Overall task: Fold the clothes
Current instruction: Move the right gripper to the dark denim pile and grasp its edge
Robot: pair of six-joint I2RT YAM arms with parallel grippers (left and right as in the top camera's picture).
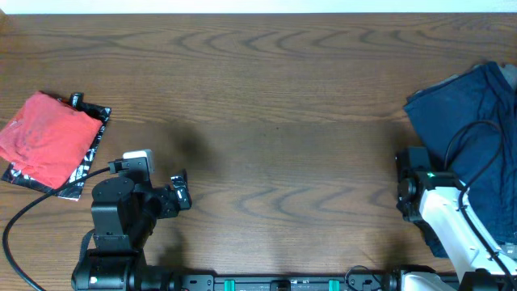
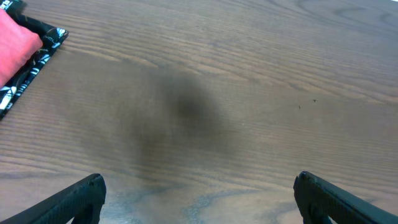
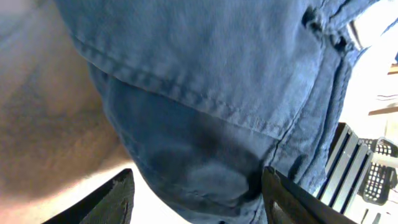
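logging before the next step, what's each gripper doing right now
left gripper: open, holding nothing
right gripper: open, at the shorts, not clamped on them

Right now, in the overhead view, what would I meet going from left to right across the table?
red folded garment → left tool, open → bare stretch of the wooden table → dark navy garment

The clothes (image 1: 443, 105) run past the right edge, partly beneath the right arm (image 1: 446, 212); the red cloth (image 2: 12, 46) is cropped top-left.
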